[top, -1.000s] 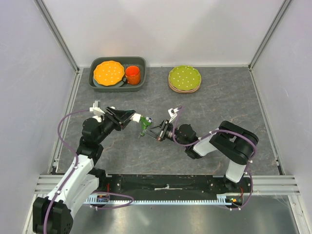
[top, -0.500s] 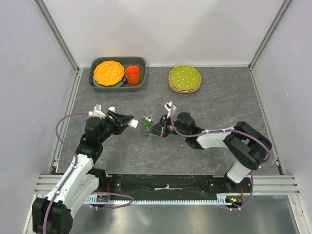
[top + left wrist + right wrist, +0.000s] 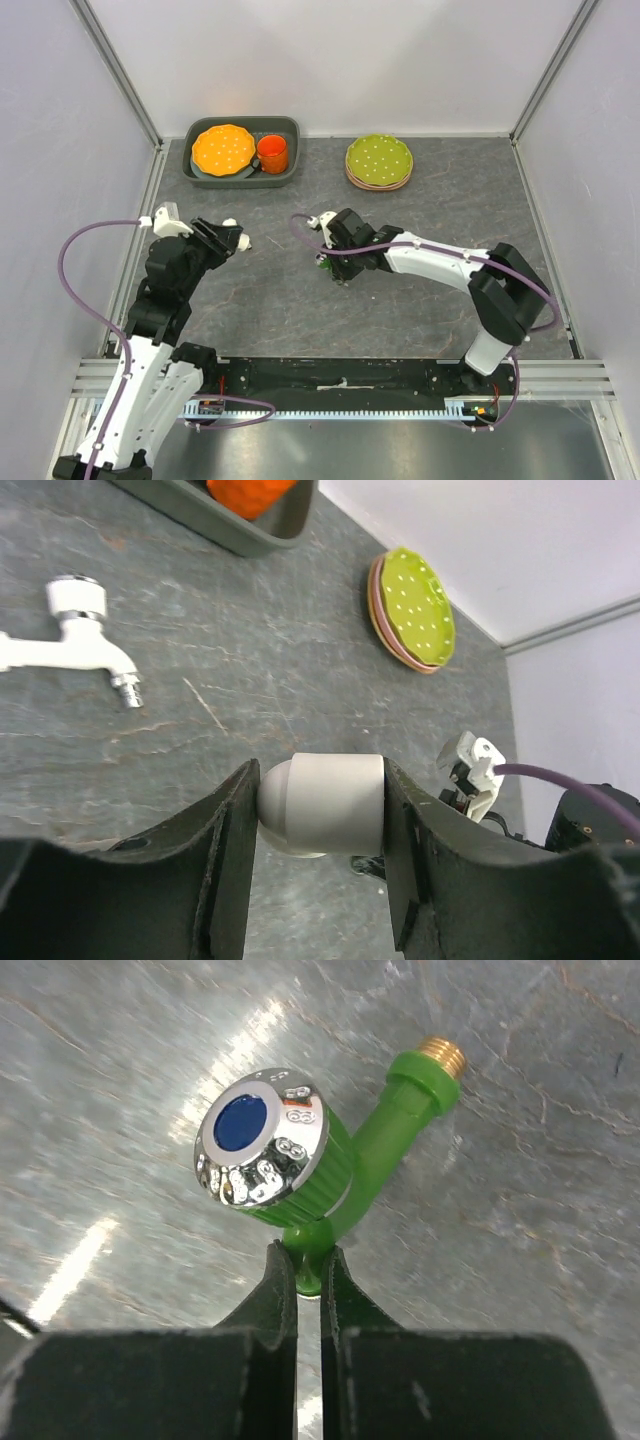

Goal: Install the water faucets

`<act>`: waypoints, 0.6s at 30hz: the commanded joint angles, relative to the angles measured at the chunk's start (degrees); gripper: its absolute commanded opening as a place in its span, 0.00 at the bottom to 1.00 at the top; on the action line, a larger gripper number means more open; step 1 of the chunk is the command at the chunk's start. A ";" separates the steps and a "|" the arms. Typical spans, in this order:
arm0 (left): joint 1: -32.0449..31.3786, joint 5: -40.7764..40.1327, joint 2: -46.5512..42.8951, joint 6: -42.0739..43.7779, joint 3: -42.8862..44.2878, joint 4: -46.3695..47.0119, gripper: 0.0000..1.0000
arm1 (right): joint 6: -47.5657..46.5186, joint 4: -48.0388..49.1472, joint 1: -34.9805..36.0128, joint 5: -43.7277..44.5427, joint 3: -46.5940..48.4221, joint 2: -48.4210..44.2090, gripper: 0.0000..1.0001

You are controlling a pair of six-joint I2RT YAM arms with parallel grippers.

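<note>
Mating step in hand: left gripper [image 3: 320, 790] clamps the white end piece [image 3: 325, 805], right gripper [image 3: 308, 1260] pinches the green faucet [image 3: 375, 1155] by its stem, well apart, and next the right gripper sets the green faucet down on the table and lets go; white faucet [image 3: 75, 640] lies near the tray [image 3: 243, 181].

There are one green faucet [image 3: 335, 1165], one white faucet [image 3: 78, 640], one white cylindrical piece [image 3: 322, 804], one grey tray [image 3: 240, 182], one orange plate [image 3: 223, 148], one orange cup [image 3: 272, 154] and one stack of green plates [image 3: 379, 160] whose number is unclear.

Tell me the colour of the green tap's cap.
Chrome cap, blue centre; right wrist view shows best.
</note>
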 commanded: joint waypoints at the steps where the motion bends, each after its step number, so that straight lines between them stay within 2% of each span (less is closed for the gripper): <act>1: 0.03 -6.12 -1.13 7.76 1.88 -2.92 0.02 | -8.59 -14.64 2.24 10.93 7.47 5.03 0.00; 5: 0.03 -6.30 -1.39 10.30 2.06 -3.28 0.02 | -9.65 -18.86 5.48 18.67 11.08 9.78 0.02; 7: 0.03 -7.52 -1.92 11.19 2.32 -3.71 0.02 | -9.56 -19.57 6.72 21.57 12.05 11.80 0.06; 8: 0.03 -8.14 -2.01 11.89 2.23 -3.89 0.02 | -9.56 -19.66 7.16 22.10 12.23 12.59 0.10; 9: 0.03 -8.67 -2.62 12.07 1.97 -3.81 0.02 | -9.56 -19.40 7.42 23.07 12.49 12.86 0.18; 11: 0.12 -9.72 -3.15 12.07 1.53 -3.81 0.02 | -9.56 -19.22 8.48 23.95 12.58 13.39 0.26; 12: 0.12 -9.73 -3.41 12.07 1.09 -3.80 0.02 | -9.56 -19.13 8.83 24.39 12.76 13.57 0.36; 15: 0.21 -9.55 -3.85 12.16 0.83 -3.89 0.02 | -9.56 -18.08 10.67 26.85 12.50 13.57 0.51; 18: 0.30 -9.90 -4.03 12.42 0.91 -4.07 0.02 | -10.00 -16.15 12.96 29.57 11.80 13.31 0.61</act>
